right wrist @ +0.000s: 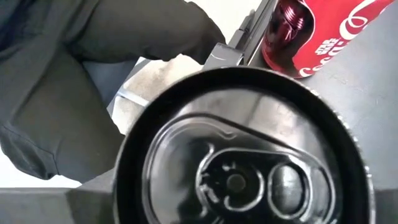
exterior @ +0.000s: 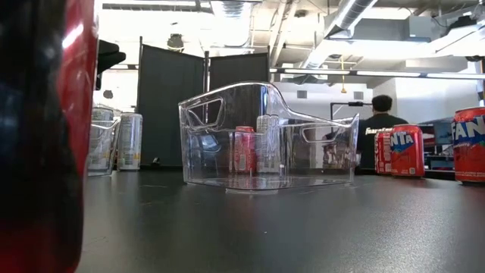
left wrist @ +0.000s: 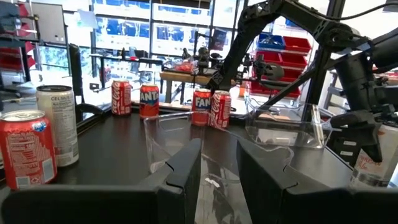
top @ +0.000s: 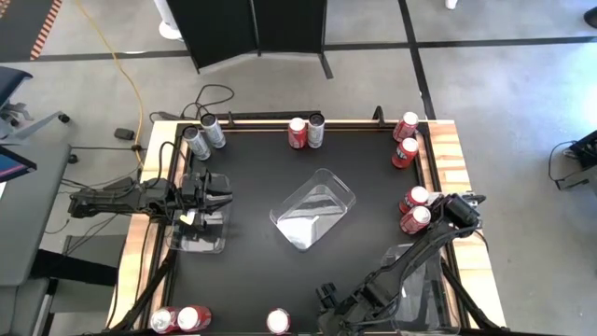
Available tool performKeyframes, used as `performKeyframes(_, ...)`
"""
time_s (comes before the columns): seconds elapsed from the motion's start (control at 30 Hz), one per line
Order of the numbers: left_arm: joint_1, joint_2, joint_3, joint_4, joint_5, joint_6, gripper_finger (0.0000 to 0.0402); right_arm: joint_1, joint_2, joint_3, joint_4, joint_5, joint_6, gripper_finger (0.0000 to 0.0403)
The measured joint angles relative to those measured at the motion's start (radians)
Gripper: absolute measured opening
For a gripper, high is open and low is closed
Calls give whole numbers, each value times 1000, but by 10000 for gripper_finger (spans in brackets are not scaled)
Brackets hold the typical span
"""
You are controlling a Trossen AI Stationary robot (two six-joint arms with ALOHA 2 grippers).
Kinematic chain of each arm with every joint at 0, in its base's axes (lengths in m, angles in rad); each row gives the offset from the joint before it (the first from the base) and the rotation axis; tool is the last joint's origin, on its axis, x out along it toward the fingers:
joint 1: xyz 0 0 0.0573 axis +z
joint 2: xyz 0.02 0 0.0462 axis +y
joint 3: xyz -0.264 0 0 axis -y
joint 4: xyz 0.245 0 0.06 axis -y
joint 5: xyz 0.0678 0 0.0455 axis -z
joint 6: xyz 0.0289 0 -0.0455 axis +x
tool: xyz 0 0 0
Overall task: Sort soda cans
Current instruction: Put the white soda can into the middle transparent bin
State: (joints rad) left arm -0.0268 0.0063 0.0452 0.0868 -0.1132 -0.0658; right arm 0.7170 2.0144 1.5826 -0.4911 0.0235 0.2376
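Black tabletop [top: 252, 271], red can [top: 416, 218] directly beneath right tool [top: 459, 211].

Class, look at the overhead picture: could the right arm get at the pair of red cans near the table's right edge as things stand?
Probably yes: the right arm is mounted beside the two red cans, and its wrist camera looks straight down on a can top with nothing between.

Black table [top: 252, 187]: soda cans [top: 307, 133] along edges, clear tray [top: 313, 209] at centre
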Motion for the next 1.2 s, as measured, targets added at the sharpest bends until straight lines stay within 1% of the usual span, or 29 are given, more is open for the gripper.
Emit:
performKeyframes(0.13,0,0,0,-1,0,-1,100,0,0,0,0,0,-1,274)
performKeyframes(0.4,0,0,0,-1,0,-2,100,0,0,0,-1,0,-2,270)
performKeyframes(0.57,0,0,0,-1,0,-2,100,0,0,0,-2,4,-10,249)
performKeyframes(1.03,0,0,0,0,0,-2,100,1,-3,1,-3,28,-25,249)
performKeyframes(1.2,0,0,0,-1,0,-2,100,0,-10,18,-51,62,-36,249)
